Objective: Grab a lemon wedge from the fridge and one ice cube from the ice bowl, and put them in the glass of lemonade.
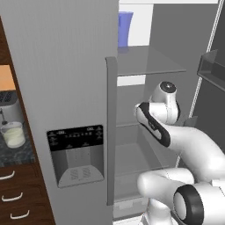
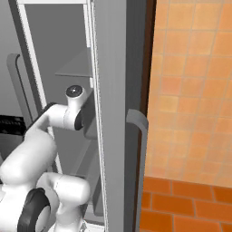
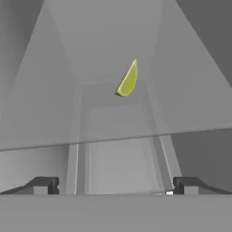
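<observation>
The grey steel fridge (image 1: 66, 66) has its dispenser door shut and its other door (image 2: 113, 113) swung open. My arm reaches into the open compartment between the glass shelves. In the hand view the lemon wedge (image 3: 128, 80), small and yellow-green, lies on a glass shelf ahead of my gripper (image 3: 116, 186) and a little to the right of its centre line. The gripper is open wide, its fingertips (image 3: 45, 185) well apart with nothing between them. The glass of lemonade (image 1: 13, 135) stands on the dark counter left of the fridge. The ice bowl is out of view.
A toaster (image 1: 8, 104) stands behind the glass on the counter. A blue cup (image 1: 125, 28) sits on the top fridge shelf. The open door's handle (image 2: 140, 136) and door bins (image 1: 213, 68) flank my arm. Orange tiles (image 2: 190, 90) lie to the right.
</observation>
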